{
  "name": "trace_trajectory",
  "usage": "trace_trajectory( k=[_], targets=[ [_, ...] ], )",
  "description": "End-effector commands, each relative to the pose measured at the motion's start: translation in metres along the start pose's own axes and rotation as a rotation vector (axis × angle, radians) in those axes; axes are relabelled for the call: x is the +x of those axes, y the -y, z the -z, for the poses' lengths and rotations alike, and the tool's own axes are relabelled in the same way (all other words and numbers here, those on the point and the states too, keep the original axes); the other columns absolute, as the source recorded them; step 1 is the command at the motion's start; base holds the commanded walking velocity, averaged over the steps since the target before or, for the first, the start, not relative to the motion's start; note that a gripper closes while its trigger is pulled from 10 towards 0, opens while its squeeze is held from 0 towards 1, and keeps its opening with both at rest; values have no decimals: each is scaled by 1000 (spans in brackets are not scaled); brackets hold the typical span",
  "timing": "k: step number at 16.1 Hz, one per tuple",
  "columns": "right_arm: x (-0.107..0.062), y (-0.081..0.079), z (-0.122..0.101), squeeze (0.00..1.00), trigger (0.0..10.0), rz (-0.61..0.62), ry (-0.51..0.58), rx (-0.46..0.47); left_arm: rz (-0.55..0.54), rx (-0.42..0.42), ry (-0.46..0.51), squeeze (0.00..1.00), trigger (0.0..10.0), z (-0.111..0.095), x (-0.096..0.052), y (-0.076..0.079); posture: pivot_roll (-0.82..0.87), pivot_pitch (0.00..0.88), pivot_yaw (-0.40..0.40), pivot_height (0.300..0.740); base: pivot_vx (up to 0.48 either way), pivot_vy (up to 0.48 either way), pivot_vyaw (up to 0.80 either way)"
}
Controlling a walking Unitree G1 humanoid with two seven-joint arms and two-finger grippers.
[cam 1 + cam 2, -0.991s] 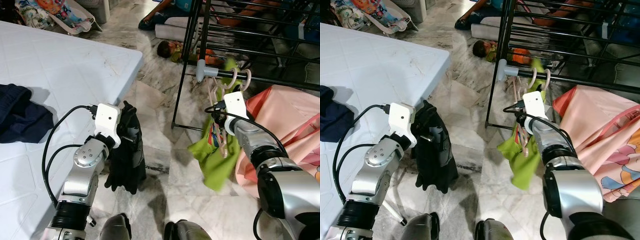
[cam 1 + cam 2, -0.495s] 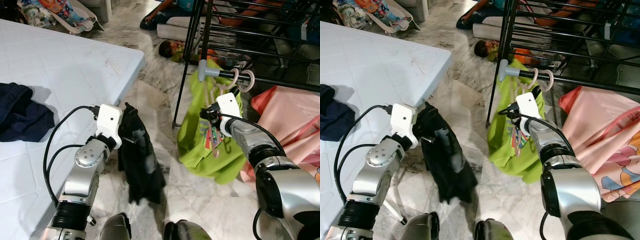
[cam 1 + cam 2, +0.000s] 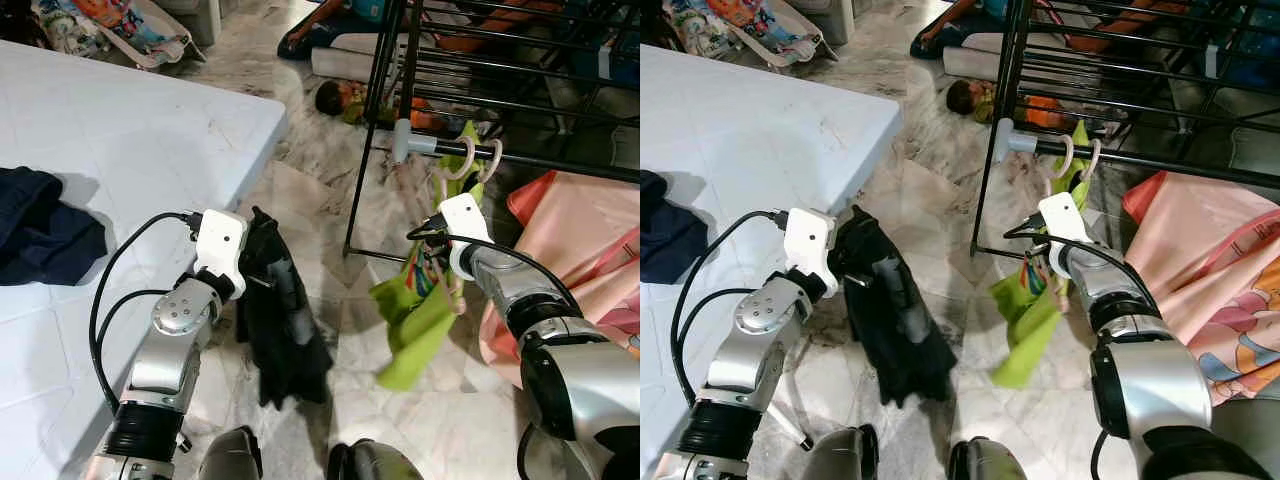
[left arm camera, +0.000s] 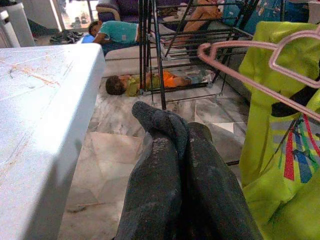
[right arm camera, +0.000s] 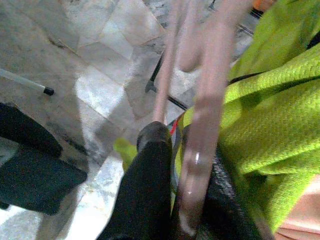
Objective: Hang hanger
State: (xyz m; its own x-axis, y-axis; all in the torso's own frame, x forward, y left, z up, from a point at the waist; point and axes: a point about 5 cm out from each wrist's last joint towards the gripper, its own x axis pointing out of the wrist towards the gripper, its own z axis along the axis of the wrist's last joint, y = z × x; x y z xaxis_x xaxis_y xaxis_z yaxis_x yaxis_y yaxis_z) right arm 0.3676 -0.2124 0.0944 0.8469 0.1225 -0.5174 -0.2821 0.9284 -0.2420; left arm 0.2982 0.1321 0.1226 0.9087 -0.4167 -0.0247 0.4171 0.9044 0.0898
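Two pink hangers (image 3: 468, 160) hook over the black rack's rail (image 3: 520, 160), just beside its grey end cap (image 3: 401, 140). A lime green garment (image 3: 412, 322) hangs from them, below the rail. My right gripper (image 3: 442, 262) is shut on a pink hanger's lower part (image 5: 200, 125), with one black finger (image 5: 145, 195) against it. My left gripper (image 3: 260, 282) is held low beside the table, shut on a black garment (image 3: 285, 330) that drapes over its fingers (image 4: 170, 185) towards the floor.
A white table (image 3: 120, 140) fills the left, with dark blue clothing (image 3: 40, 225) on it. Pink fabric (image 3: 590, 250) lies at the right, under the rack. A person (image 3: 342, 100) lies on the marble floor behind the rack's leg (image 3: 362, 170).
The green garment, spread wide half a second ago, now hangs narrow under the rail. The black garment swayed slightly. Both grippers stay shut.
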Motion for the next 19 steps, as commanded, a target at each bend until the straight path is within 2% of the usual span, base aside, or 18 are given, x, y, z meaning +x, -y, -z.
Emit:
trace_trajectory(
  k=[1,6,10,12,13,14,18,19],
  targets=[
    [-2,5,9,0,0,8,-34,-9,2,10,11,0,10000,-4,2,1,-20,101,-44,740,0,0,0],
    [-3,7,10,0,0,14,-29,-18,3,13,8,0,10000,-4,3,0,-20,100,-42,740,0,0,0],
    [-1,-1,3,0,0,-32,33,-20,1,19,7,0,10000,-4,3,0,-16,99,-41,740,0,0,0],
    [-1,0,-2,0,39,-13,79,-17,-1,21,3,0,10000,-4,3,0,-16,99,-41,740,0,0,0],
    [-1,0,-1,0,1569,-9,82,-15,-1,21,2,0,10000,-3,3,0,-16,99,-41,740,0,0,0],
    [-1,-2,2,0,10000,-8,80,-15,-1,20,1,0,10000,-3,3,1,-19,102,-43,740,0,0,0],
    [-1,-4,10,0,10000,-7,59,-9,3,20,-3,0,10000,-2,3,2,-20,105,-43,740,0,0,0],
    [-1,-4,10,455,10000,-8,55,-5,2,20,-5,0,10000,-2,3,2,-20,105,-43,740,0,0,0]
  ],
)
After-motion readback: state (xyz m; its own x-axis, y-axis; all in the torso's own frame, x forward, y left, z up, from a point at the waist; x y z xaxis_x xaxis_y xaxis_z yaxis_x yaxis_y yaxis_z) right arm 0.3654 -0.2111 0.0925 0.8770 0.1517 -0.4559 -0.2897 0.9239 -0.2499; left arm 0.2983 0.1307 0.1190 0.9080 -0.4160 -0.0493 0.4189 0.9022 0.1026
